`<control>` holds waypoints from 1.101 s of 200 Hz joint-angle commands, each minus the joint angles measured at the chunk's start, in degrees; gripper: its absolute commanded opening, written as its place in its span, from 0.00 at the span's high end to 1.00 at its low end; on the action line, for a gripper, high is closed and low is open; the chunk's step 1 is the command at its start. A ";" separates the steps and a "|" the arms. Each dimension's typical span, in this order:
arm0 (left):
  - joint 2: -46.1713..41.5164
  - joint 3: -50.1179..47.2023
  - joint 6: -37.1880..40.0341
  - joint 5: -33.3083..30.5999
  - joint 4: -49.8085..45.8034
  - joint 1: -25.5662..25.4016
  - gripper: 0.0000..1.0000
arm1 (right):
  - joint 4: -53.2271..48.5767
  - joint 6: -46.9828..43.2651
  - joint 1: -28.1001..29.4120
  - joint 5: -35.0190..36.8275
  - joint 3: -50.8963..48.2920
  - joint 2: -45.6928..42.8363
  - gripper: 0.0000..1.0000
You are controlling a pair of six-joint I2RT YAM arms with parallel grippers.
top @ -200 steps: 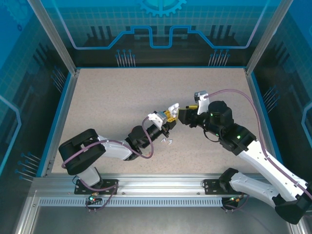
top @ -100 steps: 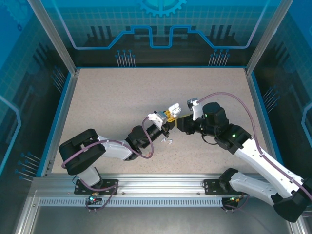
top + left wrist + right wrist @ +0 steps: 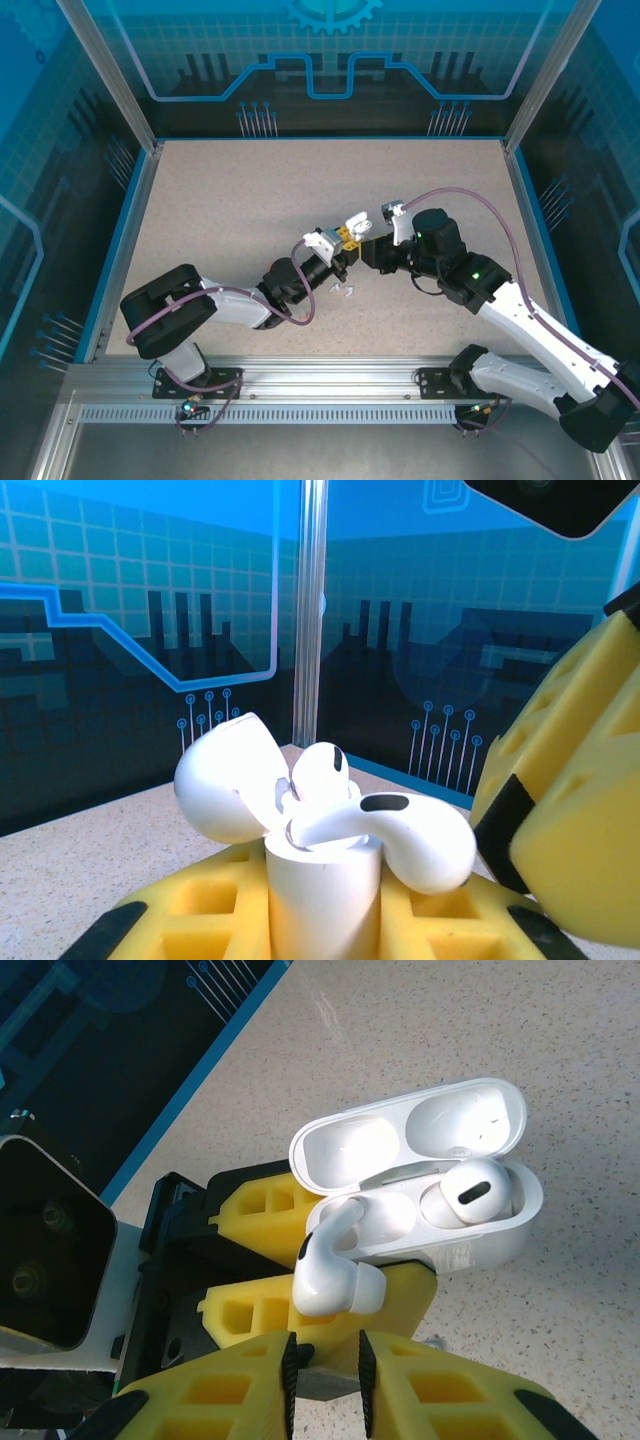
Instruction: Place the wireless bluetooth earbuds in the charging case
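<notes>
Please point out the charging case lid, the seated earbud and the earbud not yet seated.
charging case lid (image 3: 412, 1135): right wrist view, inner face.
seated earbud (image 3: 470, 1195): right wrist view, its rounded head.
unseated earbud (image 3: 330, 1278): right wrist view, its head end.

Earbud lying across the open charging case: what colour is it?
White earbud, small dark oval patch, on the charging case; right wrist view shows it best.

High rear overview — two opposed wrist close-ups

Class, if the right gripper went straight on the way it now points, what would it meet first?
Most likely the white earbud lying half-in across the open charging case, which the left gripper holds; depth is unclear.
</notes>
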 commanded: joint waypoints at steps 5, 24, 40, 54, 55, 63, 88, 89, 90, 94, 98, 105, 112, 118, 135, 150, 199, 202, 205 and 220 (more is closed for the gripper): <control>0.09 1.26 0.37 0.57 2.69 -0.29 1.00 | 1.25 0.75 -0.45 1.29 0.70 0.51 0.75; 0.11 1.26 0.40 0.60 2.68 -0.28 1.00 | 1.43 0.78 -0.40 1.81 0.88 0.63 0.75; 0.13 1.33 0.40 0.67 2.68 -0.24 1.00 | 1.59 0.80 -0.45 2.21 1.00 0.80 0.75; 0.18 1.35 0.40 0.69 2.68 -0.28 1.00 | 1.82 0.78 -0.50 2.52 1.05 0.81 0.74; 0.18 1.35 0.36 0.68 2.68 -0.31 1.00 | 1.89 0.82 -0.47 2.52 1.03 0.81 0.75; 0.13 1.28 0.40 0.72 2.68 -0.27 1.00 | 2.00 0.88 -0.51 2.63 1.08 0.81 0.75; 0.29 1.40 0.38 0.74 2.68 -0.32 1.00 | 2.33 0.95 -0.49 2.96 1.23 0.99 0.75; 0.28 1.37 0.39 0.75 2.68 -0.28 1.00 | 2.32 0.95 -0.51 2.97 1.29 0.98 0.75; 0.27 1.36 0.40 0.75 2.68 -0.31 1.00 | 2.36 0.91 -0.53 2.97 1.33 0.98 0.75; 0.31 1.37 0.47 0.76 2.71 -0.32 1.00 | 2.40 0.95 -0.54 2.97 1.36 1.03 0.75; 0.28 1.35 0.40 0.69 2.69 -0.27 1.00 | 2.40 1.00 -0.57 2.92 1.38 0.98 0.75; 0.27 1.35 0.43 0.69 2.68 -0.25 1.00 | 2.49 0.88 -0.54 2.96 1.40 1.03 0.75; 0.35 1.35 0.49 0.78 2.68 -0.25 1.00 | 2.58 0.87 -0.49 3.07 1.50 1.08 0.75; 0.35 1.35 0.37 0.76 2.68 -0.29 1.00 | 2.57 0.88 -0.59 3.05 1.61 1.07 0.75; 0.44 1.35 0.40 0.77 2.70 -0.29 1.00 | 2.63 0.70 -0.63 3.23 1.70 1.22 0.75; 0.53 1.43 0.40 0.90 2.68 -0.34 1.00 | 2.70 0.61 -0.63 3.14 1.87 1.33 0.75; 0.72 1.55 0.49 0.85 2.69 -0.27 1.00 | 2.17 0.34 -0.98 3.14 2.69 0.94 0.74; 0.71 1.53 0.49 0.85 2.69 -0.30 1.00 | 2.14 0.28 -0.98 3.20 2.78 0.98 0.74; 0.71 1.52 0.47 0.85 2.68 -0.31 1.00 | 2.08 0.29 -1.05 3.23 2.80 0.94 0.74; 0.79 1.61 0.49 0.85 2.68 -0.28 1.00 | 2.05 0.30 -1.11 3.24 2.87 0.83 0.74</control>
